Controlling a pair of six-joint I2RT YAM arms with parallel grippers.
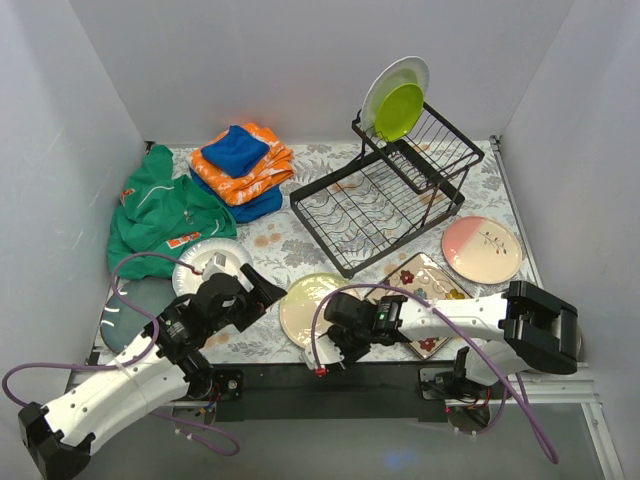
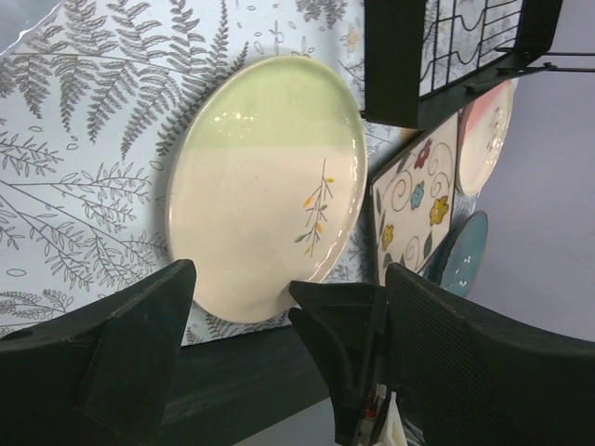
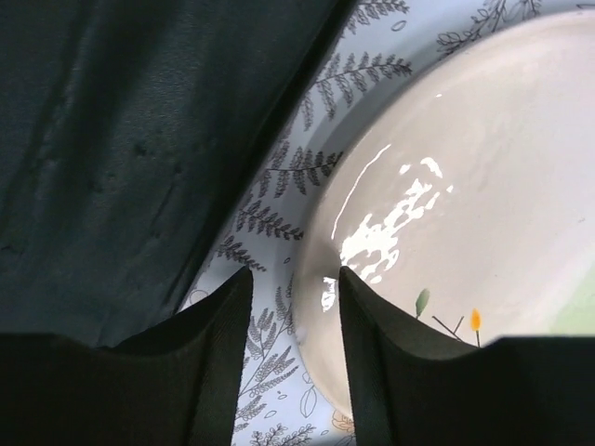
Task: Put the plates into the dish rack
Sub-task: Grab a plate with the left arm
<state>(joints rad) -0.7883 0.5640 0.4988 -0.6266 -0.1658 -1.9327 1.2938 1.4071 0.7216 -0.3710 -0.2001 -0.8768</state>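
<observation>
The cream-green floral plate (image 1: 303, 303) (image 2: 265, 186) (image 3: 465, 186) lies flat near the table's front edge. My right gripper (image 1: 335, 330) (image 3: 293, 279) is open and straddles its near rim, one finger over the plate, one over the tablecloth, with a gap still showing. My left gripper (image 1: 255, 290) (image 2: 288, 279) hangs open just left of that plate, holding nothing. The black wire dish rack (image 1: 385, 200) (image 2: 456, 56) carries a white plate (image 1: 400, 72) and a lime green plate (image 1: 400, 112) upright in its upper tier. Another white plate (image 1: 205, 262), the square flowered plate (image 1: 420, 278) (image 2: 414, 200), the pink-and-cream plate (image 1: 482, 250) and a teal plate (image 2: 465, 265) lie on the table.
Folded orange and blue cloths (image 1: 240, 165) and a green garment (image 1: 160, 210) sit at the back left. The black front table edge (image 2: 232, 372) runs right under both grippers. White walls close in the left, back and right sides.
</observation>
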